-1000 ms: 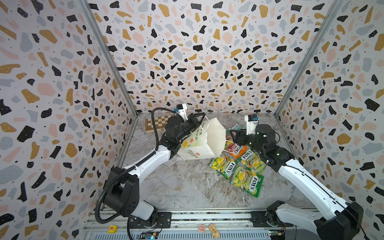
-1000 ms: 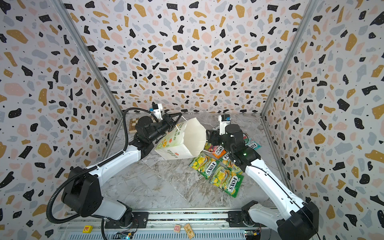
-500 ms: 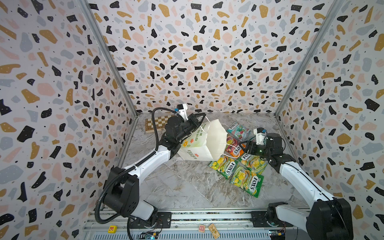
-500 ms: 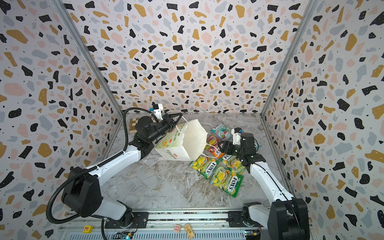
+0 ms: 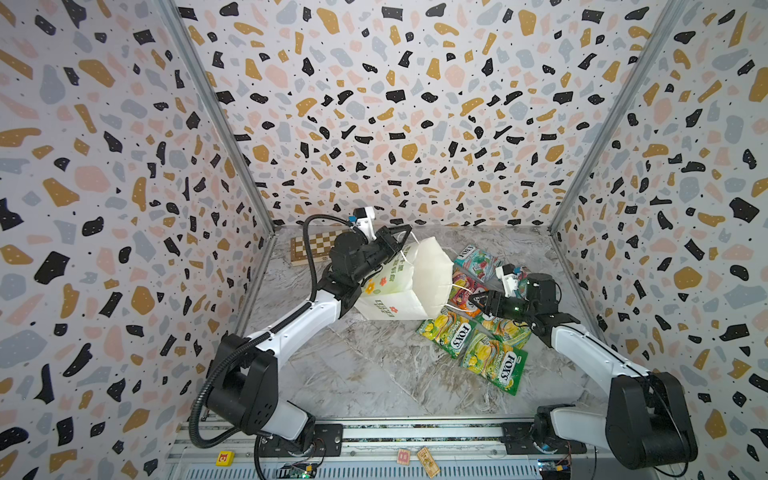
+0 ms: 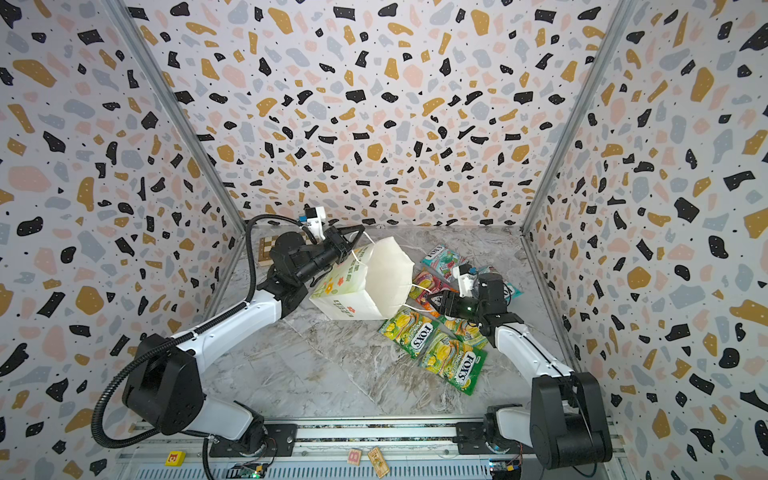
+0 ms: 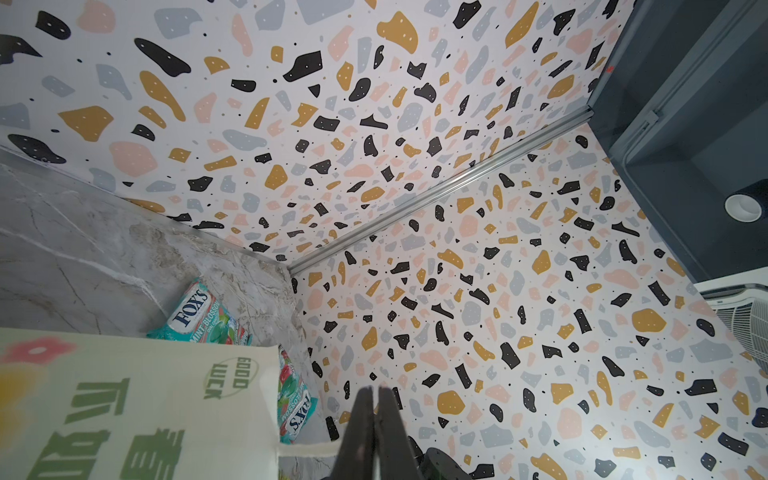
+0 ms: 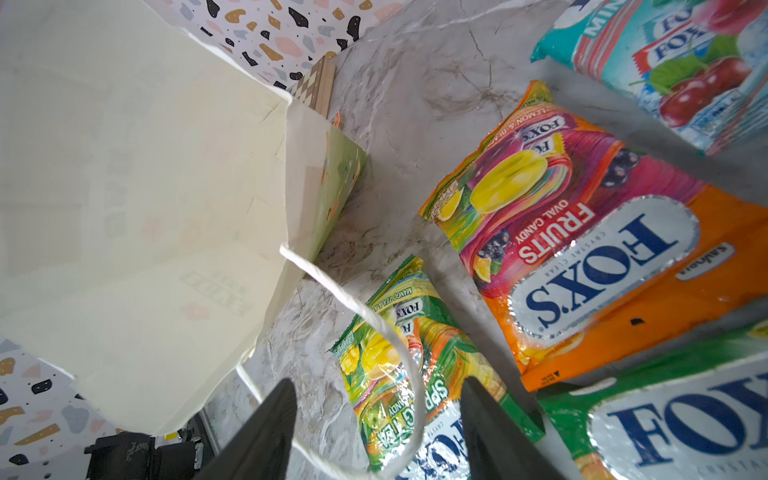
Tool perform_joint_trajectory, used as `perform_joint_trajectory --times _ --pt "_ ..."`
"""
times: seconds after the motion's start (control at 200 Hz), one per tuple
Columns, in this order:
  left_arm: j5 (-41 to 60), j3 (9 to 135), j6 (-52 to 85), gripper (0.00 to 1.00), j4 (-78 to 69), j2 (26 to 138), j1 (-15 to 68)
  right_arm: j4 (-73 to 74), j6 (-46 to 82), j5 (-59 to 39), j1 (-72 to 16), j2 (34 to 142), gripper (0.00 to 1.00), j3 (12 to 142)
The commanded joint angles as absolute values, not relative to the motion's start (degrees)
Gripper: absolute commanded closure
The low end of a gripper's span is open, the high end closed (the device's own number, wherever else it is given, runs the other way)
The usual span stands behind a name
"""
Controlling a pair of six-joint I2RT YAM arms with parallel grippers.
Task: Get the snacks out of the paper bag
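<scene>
The snacks (image 5: 494, 365) are seen spread flat on the desk (image 5: 374, 374), just beside the mouth of the paper bag (image 5: 399, 291) on the right arm's side: green-yellow packets nearest the robot's base, an orange packet (image 5: 461, 291) near the bag's rim, a teal packet (image 5: 476, 259) farther back, and a further teal one partly hidden behind the right arm. In the right wrist view the bag's interior (image 8: 145, 187) is shown white, and no packet can be made out in the part that is visible. The bag is tipped over, its long axis running from the left arm down towards the right arm, with the mouth turned to the right end effector (image 5: 478, 300). That end effector is held low over the packets with its fingers apart and nothing gripped; the bag's mouth lies straight ahead of it, and a loop of the cord handle (image 8: 374, 324) is seen crossing the gap between the fingers. The left end effector (image 5: 399, 241) is closed at the bag's far rim, apparently pinching the other cord. The right arm is judged the nearer one for any reach into the bag. A chessboard (image 5: 311, 247) lies behind the left arm.
</scene>
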State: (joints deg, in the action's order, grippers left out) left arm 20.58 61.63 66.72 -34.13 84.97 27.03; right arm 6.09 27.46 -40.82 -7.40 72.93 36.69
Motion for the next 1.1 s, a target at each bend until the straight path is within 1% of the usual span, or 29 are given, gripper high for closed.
perform_joint_trajectory --times 0.0,0.07,0.155,0.19,0.275,0.325,0.36,0.461,0.591,0.801,0.991,1.096 --pt "21.9 63.7 66.7 1.0 -37.2 83.5 27.0 8.7 27.4 -42.2 -7.5 74.1 0.36 35.8" --pt "21.8 63.7 66.8 1.0 -37.4 83.5 27.1 9.4 27.5 -42.8 -7.6 74.8 0.37 35.9" --pt "22.0 63.6 67.1 1.0 -37.6 83.5 27.2 10.3 27.9 -44.1 -7.7 75.1 0.46 36.3" --pt "22.0 63.6 67.3 1.0 -37.7 83.4 27.2 10.7 28.0 -44.4 -7.8 74.9 0.53 36.5" --pt "22.1 63.7 67.6 1.0 -38.0 83.4 27.2 10.7 28.3 -44.0 -7.9 74.2 0.75 37.1" --pt "22.1 64.0 67.5 1.0 -38.0 83.4 27.2 9.7 28.5 -43.2 -7.9 73.1 0.85 38.0" --pt "22.1 64.0 67.4 1.0 -37.8 83.4 27.3 8.6 28.4 -42.2 -8.0 72.2 0.9 38.8" --pt "21.9 64.3 66.4 1.0 -36.5 82.9 27.2 3.6 26.9 -38.9 -8.3 69.3 1.0 42.5" --pt "20.8 64.6 64.1 1.0 -33.8 82.1 27.1 -2.0 25.1 -35.5 -8.9 66.7 1.0 48.8" --pt "17.9 64.7 59.3 1.0 -28.0 80.1 26.2 -5.1 24.2 -34.9 -10.3 67.1 1.0 57.0" --pt "14.0 63.7 54.8 1.0 -22.0 77.5 25.4 -5.7 23.1 -35.8 -12.6 73.1 1.0 62.2" --pt "12.8 62.5 53.4 1.0 -20.0 76.8 24.2 -5.8 22.6 -34.2 -14.6 76.1 1.0 64.3"
